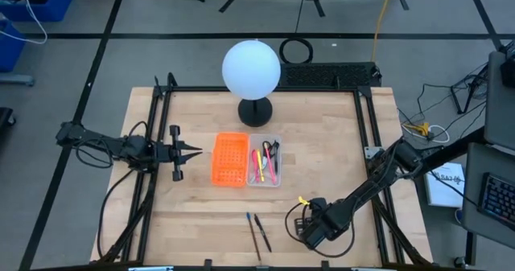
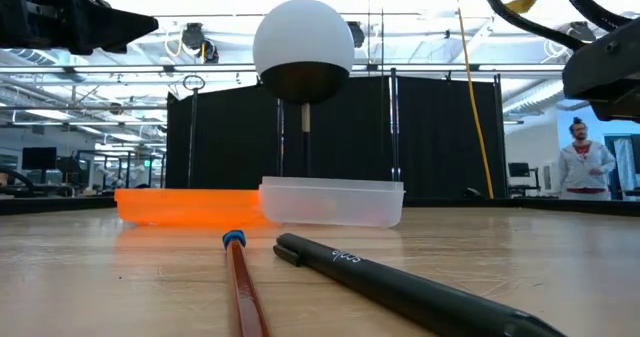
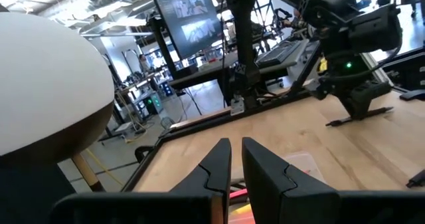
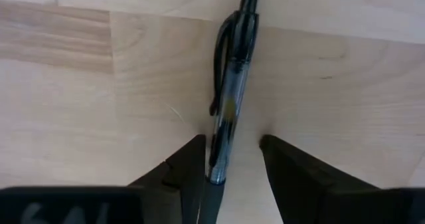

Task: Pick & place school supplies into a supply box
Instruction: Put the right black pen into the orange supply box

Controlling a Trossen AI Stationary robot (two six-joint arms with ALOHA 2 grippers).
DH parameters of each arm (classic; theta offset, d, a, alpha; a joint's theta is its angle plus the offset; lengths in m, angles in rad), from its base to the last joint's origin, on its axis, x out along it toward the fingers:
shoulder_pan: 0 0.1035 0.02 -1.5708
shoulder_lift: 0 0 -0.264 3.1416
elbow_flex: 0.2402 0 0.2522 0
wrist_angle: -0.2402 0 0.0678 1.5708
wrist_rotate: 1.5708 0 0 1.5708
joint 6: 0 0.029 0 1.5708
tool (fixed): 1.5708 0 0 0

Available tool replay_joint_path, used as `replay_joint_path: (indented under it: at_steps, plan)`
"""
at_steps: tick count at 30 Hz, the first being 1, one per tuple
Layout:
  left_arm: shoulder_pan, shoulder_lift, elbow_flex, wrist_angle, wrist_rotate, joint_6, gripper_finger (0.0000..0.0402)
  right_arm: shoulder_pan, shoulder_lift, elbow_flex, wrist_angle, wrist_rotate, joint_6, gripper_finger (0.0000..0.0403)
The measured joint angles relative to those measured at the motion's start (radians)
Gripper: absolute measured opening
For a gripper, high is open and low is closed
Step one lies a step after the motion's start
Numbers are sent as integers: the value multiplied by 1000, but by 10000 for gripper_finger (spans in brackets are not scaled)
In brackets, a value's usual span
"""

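Writing: none you can read | loose: two black pens (image 4: 229, 98), one pencil (image 2: 243, 282) | right gripper (image 4: 229, 159) fingers apart astride pen | left gripper (image 3: 234, 159) nearly together, empty

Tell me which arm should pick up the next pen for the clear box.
The right. Its gripper stands low over the near edge with jaws open around a black pen lying on the table. The left gripper waits beside the orange tray, far from the loose pens.
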Motion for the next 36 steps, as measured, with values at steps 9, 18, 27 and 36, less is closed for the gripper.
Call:
replay_joint_path:
  at_steps: [9, 18, 27, 36]
  plan:
    - [0, 0, 0, -22, 2, -19, 47, 9, 0, -128, 7, -98, -4, 115]
    - [0, 0, 0, -35, 3, -48, 47, 14, -10, -215, 124, -114, -52, 22]
    - [0, 0, 0, -78, 3, -75, 47, 11, -70, -227, 137, -16, -112, 21]
    - [0, 0, 0, -85, 3, -74, 47, -30, -268, -230, 135, 348, -208, 20]
